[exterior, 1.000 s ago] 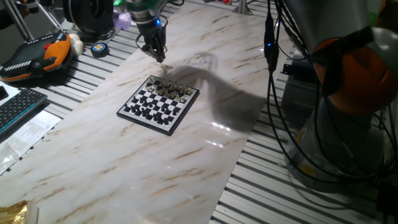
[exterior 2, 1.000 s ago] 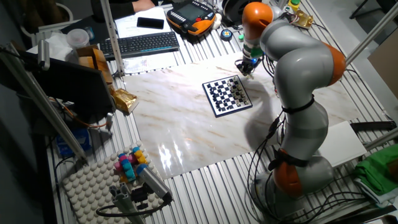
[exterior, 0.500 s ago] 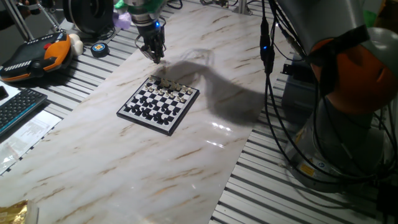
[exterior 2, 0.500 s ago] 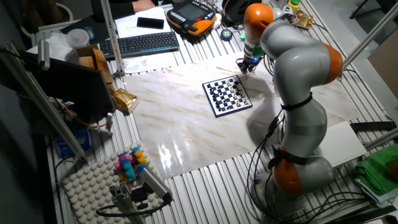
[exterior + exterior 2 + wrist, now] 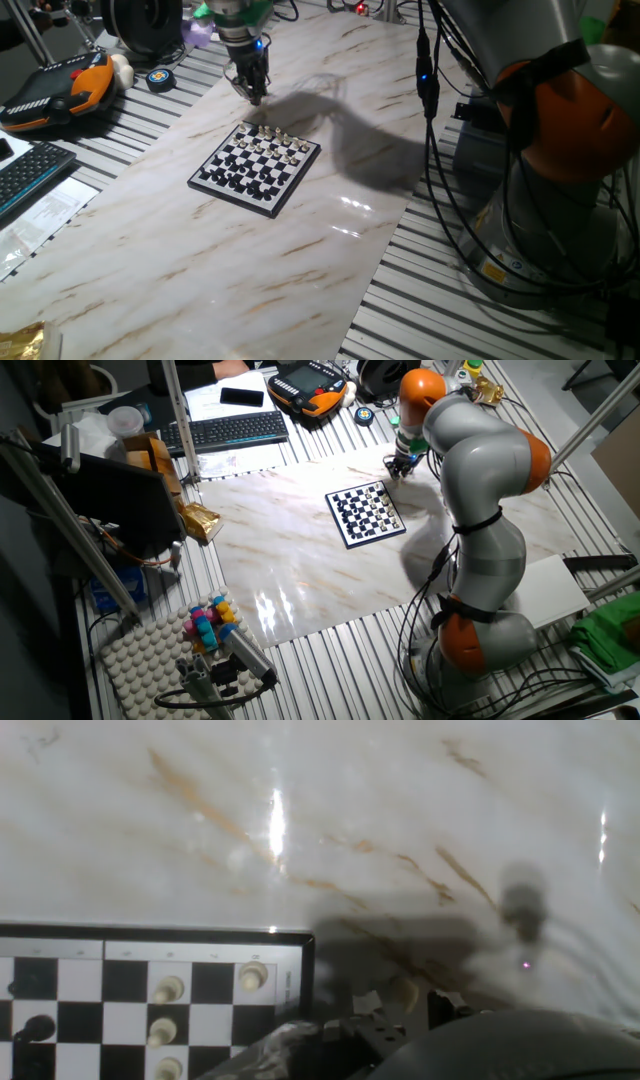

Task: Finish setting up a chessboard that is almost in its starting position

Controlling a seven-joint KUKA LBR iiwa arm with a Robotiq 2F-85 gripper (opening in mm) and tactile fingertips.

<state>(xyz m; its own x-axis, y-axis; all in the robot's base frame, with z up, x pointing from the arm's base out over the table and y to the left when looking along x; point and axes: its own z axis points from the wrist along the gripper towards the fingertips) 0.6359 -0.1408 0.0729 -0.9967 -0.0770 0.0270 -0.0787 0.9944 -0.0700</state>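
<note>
The chessboard (image 5: pixel 255 165) lies on the marble table top, with pale and dark pieces in rows; it also shows in the other fixed view (image 5: pixel 365 513). My gripper (image 5: pixel 253 95) hangs low over the marble just beyond the board's far edge, off its corner (image 5: pixel 398 468). In the hand view the board's black rim (image 5: pixel 308 970) is at the lower left, with pale pawns on the squares. My gripper (image 5: pixel 405 1008) shows dark and blurred at the bottom, jaws a little apart. A small pale piece (image 5: pixel 405 992) sits on the marble between them, off the board.
A black keyboard (image 5: pixel 25 175) and an orange-and-black pendant (image 5: pixel 60 85) lie on the slatted table at the left. A round puck (image 5: pixel 160 78) lies near my gripper. Cables (image 5: pixel 440 150) hang at the right by the arm's base (image 5: pixel 480 630).
My gripper has moved a little away from the board's far edge, toward the back of the table. The board and its pieces have not moved.
</note>
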